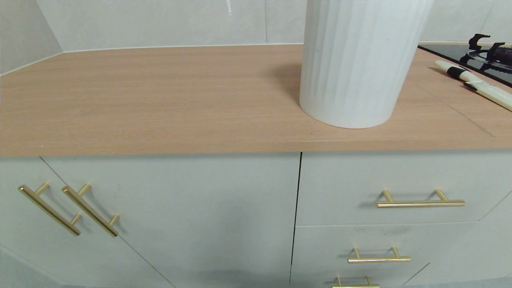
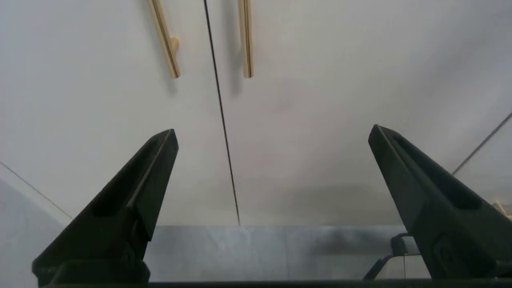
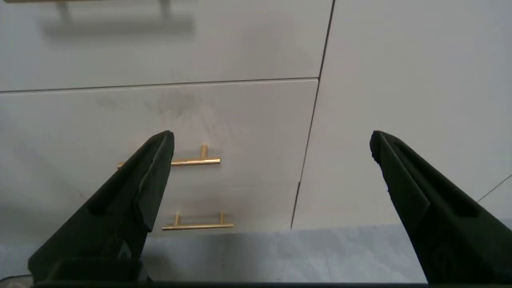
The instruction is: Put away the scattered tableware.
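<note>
A tall white ribbed container (image 1: pixel 356 64) stands on the wooden countertop (image 1: pixel 160 100), right of centre. One cream-coloured utensil with black parts lies on the counter at the far right. My left gripper (image 2: pixel 274 134) is open with nothing between its fingers and hangs low in front of the pale cabinet doors (image 2: pixel 336 120). My right gripper (image 3: pixel 272 137) is also open and empty, facing the drawer fronts (image 3: pixel 160 112) below the counter.
A black stove top with pan supports (image 1: pixel 490 54) sits at the back right corner. Gold bar handles are on the cabinet doors (image 1: pixel 90 210) and on the drawers (image 1: pixel 420 202). Tiled wall runs behind the counter. The counter's left half is bare wood.
</note>
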